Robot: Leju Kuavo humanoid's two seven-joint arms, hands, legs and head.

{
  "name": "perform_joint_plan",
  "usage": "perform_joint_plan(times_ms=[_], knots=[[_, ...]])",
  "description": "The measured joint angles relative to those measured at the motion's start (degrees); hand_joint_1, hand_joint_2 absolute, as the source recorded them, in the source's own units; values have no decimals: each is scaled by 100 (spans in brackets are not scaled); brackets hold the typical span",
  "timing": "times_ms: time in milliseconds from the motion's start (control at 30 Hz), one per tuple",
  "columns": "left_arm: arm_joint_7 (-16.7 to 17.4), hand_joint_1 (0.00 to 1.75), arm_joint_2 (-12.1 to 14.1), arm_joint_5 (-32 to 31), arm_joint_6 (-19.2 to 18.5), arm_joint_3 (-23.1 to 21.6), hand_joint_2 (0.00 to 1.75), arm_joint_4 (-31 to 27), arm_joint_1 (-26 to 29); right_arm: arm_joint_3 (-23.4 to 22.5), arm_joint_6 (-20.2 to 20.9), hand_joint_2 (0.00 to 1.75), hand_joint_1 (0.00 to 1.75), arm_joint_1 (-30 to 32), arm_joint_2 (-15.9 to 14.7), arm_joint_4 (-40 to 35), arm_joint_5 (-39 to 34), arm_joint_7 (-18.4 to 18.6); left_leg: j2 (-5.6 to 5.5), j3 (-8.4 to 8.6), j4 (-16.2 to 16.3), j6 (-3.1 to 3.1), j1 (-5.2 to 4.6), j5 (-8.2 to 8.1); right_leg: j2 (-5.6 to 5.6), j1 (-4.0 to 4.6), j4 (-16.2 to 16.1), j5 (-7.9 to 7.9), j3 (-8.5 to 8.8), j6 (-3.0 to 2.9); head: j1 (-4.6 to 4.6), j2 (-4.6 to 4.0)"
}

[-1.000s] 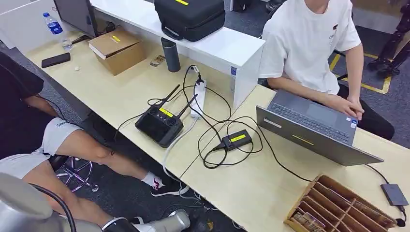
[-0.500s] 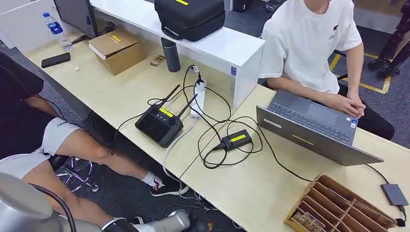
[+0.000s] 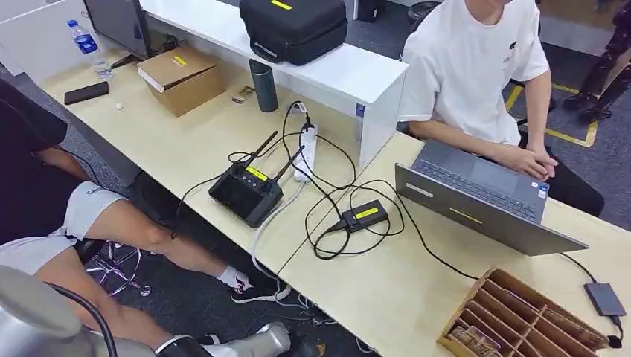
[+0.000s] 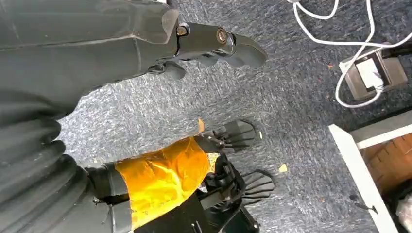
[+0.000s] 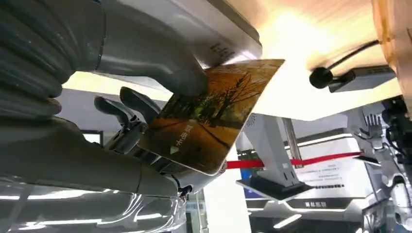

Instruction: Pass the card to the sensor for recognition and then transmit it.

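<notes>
In the right wrist view my right hand (image 5: pixel 160 68) pinches a card (image 5: pixel 209 121) printed with orange autumn trees, thumb on its face and dark fingers (image 5: pixel 121 109) behind it. The card is held beside the pale desk edge, short of a flat grey device (image 5: pixel 362 77) on a black cable. The same grey device (image 3: pixel 604 299) lies at the desk's far right in the head view. A small black box with a yellow label (image 3: pixel 364 215) sits mid-desk among cables. My left hand (image 4: pixel 160 34) hangs over blue carpet, fingers stretched out, holding nothing.
A wooden divided box (image 3: pixel 521 316) stands at the desk's near right. A person in a white shirt (image 3: pixel 476 67) sits at a grey laptop (image 3: pixel 484 197). A black controller with antennas (image 3: pixel 245 192) lies left of the cables. A seated person's legs (image 3: pixel 111 223) are at the left.
The head view has shifted very slightly and the person at the laptop has leaned a little. Nothing on the desk has moved.
</notes>
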Motion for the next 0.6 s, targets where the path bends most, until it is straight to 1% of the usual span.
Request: perform_joint_plan(times_ms=[200,267,400,600], knots=[[68,0,-2,-151,-57,0,175,0,-52,18,-4,175,175,-212,11,-177,133,-140,0,3,0,2,0,4,-1,0,2,4,8,1,-2,0],[114,0,-7,-199,-92,0,175,0,-100,99,-2,175,175,-375,13,-339,190,-168,0,4,0,3,-1,6,0,-1,3,6,7,0,-2,0],[142,0,-26,-245,-146,0,175,0,-181,295,83,175,175,-724,13,-700,230,-6,-2,8,1,-2,0,10,0,0,3,6,7,0,0,0],[155,0,-28,-251,-177,0,175,0,-192,435,79,175,175,-796,13,-944,229,59,-2,6,-1,-3,0,6,0,0,3,3,5,0,-2,0]])
